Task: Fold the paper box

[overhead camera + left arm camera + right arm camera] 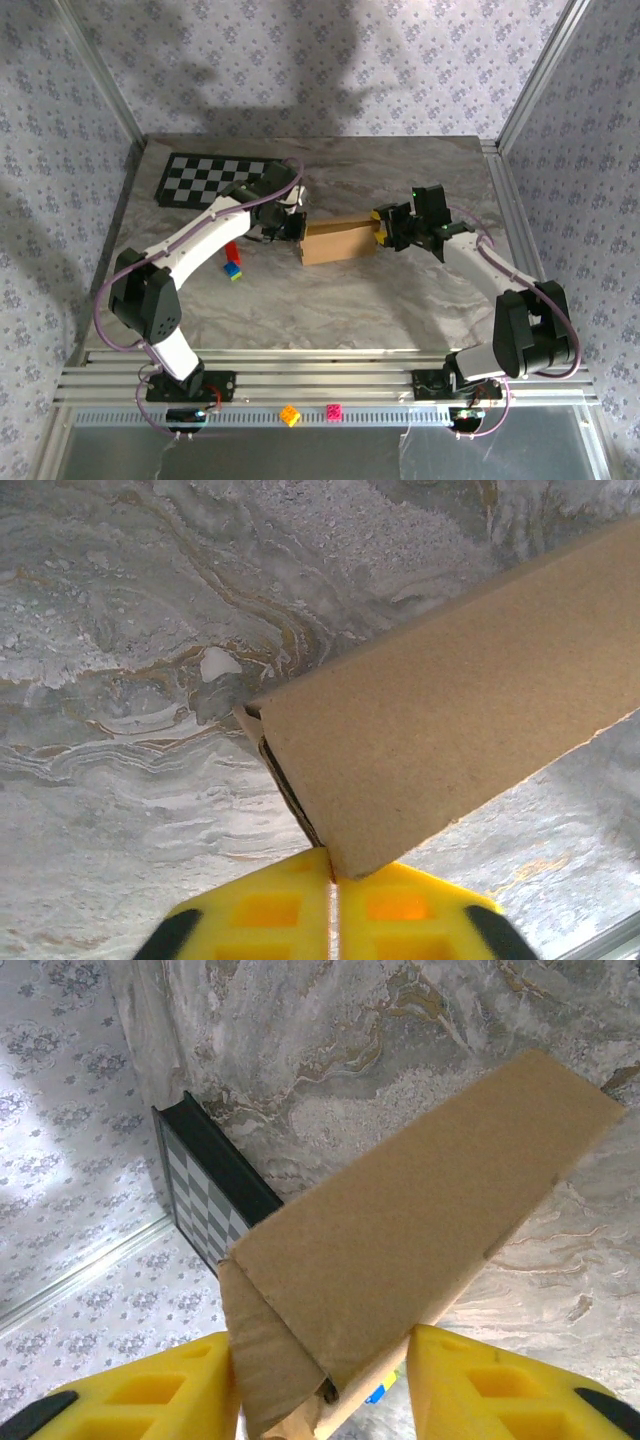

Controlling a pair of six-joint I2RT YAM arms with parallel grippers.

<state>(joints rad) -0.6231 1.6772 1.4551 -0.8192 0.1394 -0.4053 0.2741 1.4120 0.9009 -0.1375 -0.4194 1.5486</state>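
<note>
The paper box [338, 243] is an open tan cardboard box in the middle of the marble table, held between both arms. In the left wrist view its near corner [460, 720] rests against the tips of my left gripper [335, 880], whose yellow fingers are pressed together with nothing between them. At the box's left end in the top view is this left gripper [296, 228]. My right gripper [382, 228] holds the right end. The right wrist view has the box [420, 1230] wedged in the right gripper [325, 1380], a finger touching each side.
A black-and-white checkerboard mat [210, 178] lies at the back left, also behind the box as the mat [205, 1195]. Small red, blue and green bricks [232, 262] lie left of the box. An orange block [290, 415] and a pink block [334, 411] sit on the front rail.
</note>
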